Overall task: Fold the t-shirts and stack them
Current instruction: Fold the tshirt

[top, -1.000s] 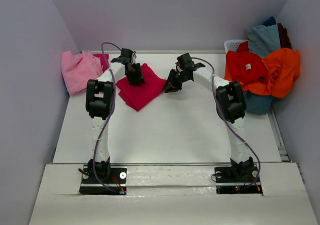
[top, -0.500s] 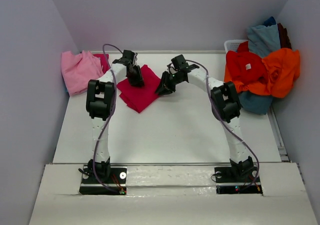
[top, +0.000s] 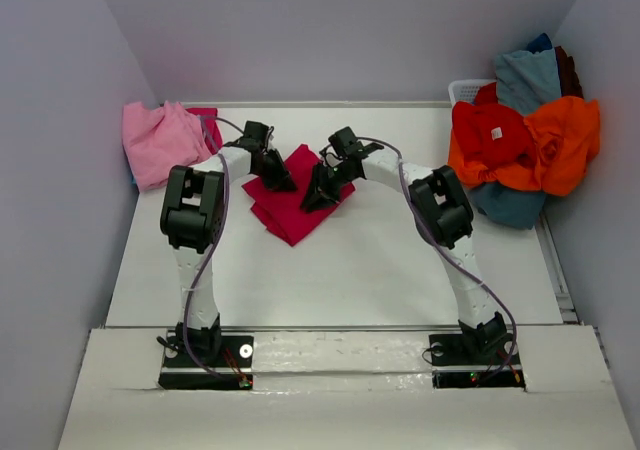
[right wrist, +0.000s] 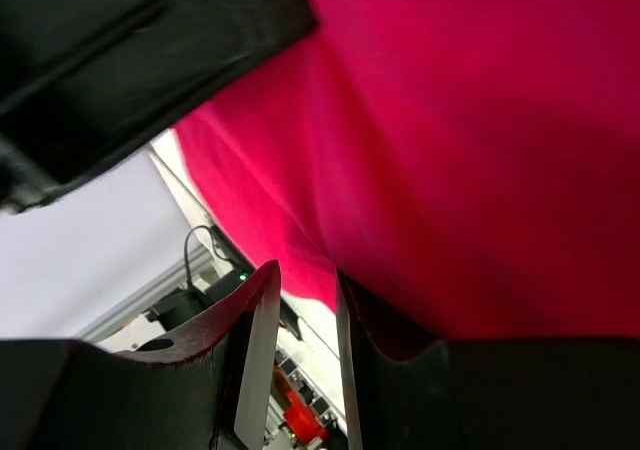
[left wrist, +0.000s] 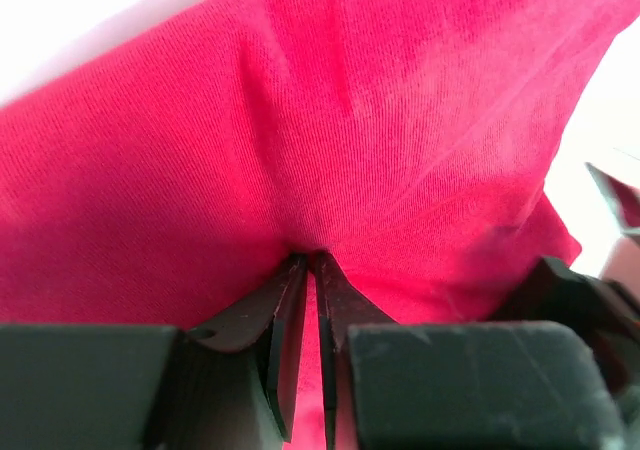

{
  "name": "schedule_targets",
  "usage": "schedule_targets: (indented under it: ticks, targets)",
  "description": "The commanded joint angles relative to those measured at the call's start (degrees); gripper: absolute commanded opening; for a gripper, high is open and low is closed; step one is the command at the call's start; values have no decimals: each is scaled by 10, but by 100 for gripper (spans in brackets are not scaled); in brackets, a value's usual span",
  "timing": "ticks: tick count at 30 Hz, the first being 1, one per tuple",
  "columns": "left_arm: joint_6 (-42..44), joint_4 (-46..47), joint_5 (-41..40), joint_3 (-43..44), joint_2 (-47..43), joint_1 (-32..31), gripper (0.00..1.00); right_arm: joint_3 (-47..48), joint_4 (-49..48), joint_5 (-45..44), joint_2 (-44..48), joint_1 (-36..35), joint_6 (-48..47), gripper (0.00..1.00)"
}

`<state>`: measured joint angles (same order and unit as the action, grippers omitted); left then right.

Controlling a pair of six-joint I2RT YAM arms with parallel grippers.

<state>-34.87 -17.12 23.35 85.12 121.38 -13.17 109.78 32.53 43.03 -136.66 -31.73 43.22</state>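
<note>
Crimson t-shirt (top: 292,210) lies on the desk (top: 380,260) right under both pincers. The left pincer (left wrist: 310,260) is nipped onto a pucker of it. The right pincer (right wrist: 308,270) is narrow with cloth at its tips, and you can't tell if it's caught. Raise both together, edge level, and lay it flat. Count: one crimson t-shirt under the pincers, one pink and another crimson one left of the left pincer, and a heap (top: 520,140) well right of the right pincer, at least four.
</note>
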Motion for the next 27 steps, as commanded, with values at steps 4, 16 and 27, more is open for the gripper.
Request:
schedule_targets:
  ticks: [4,16,27]
  targets:
    - [-13,-37,-17,-7,-27,-8,23,-62,46,-26,48,1,-38,35]
    - [-3,-49,-21,-34,-64,9,19,-110,77,-64,64,20,-56,35]
    - [4,-47,-9,-98,-120,9,19,-6,136,-83,25,70,-81,35]
